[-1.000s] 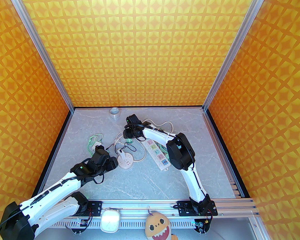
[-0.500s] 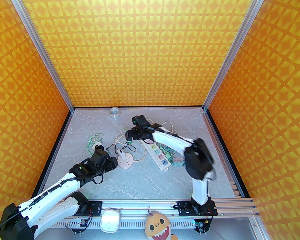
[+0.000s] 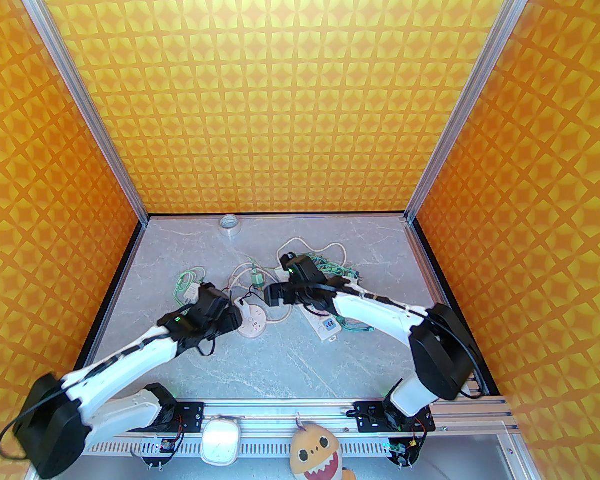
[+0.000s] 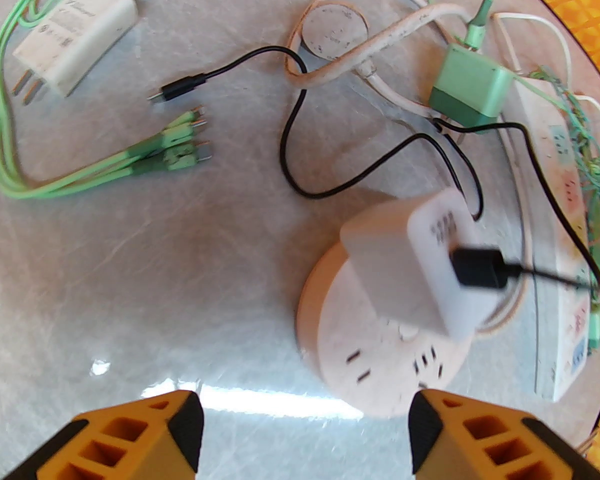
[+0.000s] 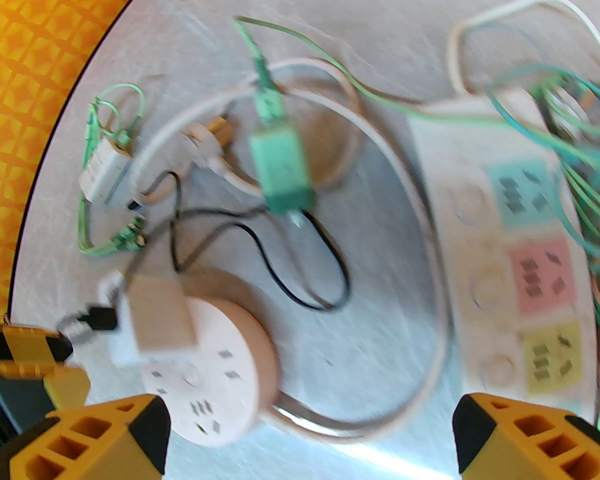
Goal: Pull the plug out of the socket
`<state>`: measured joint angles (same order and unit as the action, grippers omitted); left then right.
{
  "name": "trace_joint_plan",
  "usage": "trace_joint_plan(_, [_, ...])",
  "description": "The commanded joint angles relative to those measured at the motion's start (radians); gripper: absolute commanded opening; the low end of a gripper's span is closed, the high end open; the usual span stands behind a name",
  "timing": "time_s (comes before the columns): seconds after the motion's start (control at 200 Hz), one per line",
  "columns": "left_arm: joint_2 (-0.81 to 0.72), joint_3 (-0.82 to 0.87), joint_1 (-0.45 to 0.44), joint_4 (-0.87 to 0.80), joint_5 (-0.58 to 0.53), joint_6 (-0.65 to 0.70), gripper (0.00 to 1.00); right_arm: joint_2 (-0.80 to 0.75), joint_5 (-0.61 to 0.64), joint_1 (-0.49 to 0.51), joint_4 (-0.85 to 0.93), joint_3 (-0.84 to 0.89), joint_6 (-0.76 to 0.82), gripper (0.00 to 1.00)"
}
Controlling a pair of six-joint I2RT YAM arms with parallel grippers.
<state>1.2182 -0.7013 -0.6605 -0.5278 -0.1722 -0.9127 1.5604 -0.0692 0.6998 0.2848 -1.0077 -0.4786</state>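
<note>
My left pincer [image 4: 305,420] is spread with nothing between its fingers; the white plug [image 4: 405,263] stands just ahead of it, off toward its right finger, seated in the round socket [image 4: 380,363]. My right pincer [image 5: 310,433] is spread wide and empty too, with plug and socket ahead of its left finger. The worst risk, I judge, is that the socket looks loose on the table [image 4: 130,268]: if one pincer tugs the plug while the other is not pinning the base, the whole unit would lift and nothing would part. The black cable [image 4: 330,178] leaves the plug's top, and a finger closing on that rather than the body could slip or strain it. My left wrist view gives the plug's top face and connector sharply; my right wrist view, blurred, adds my left pincer's yellow fingers beside the plug and the power strip [image 5: 520,268] ahead of my right finger; overhead, both arms close on the socket from either side
</note>
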Motion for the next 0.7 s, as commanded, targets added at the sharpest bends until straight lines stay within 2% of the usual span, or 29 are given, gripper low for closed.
trace_joint_plan(0.0, [0.065,-0.069,-0.039,-0.004,-0.082,-0.026,0.7,-0.059,0.058,0.0,-0.078,0.043,-0.016,0.98])
trace_joint_plan(0.075, [0.113,-0.105,-0.046,-0.04,-0.124,-0.046,0.69,-0.078,0.066,0.002,-0.091,0.067,-0.014,0.98])
trace_joint_plan(0.415, [0.282,-0.239,-0.047,-0.126,-0.19,-0.093,0.67,-0.15,0.107,0.002,-0.163,0.178,0.016,0.98])
trace_joint_plan(0.695, [0.367,-0.325,-0.055,-0.14,-0.199,-0.093,0.66,-0.13,0.08,0.002,-0.215,0.215,0.001,0.99])
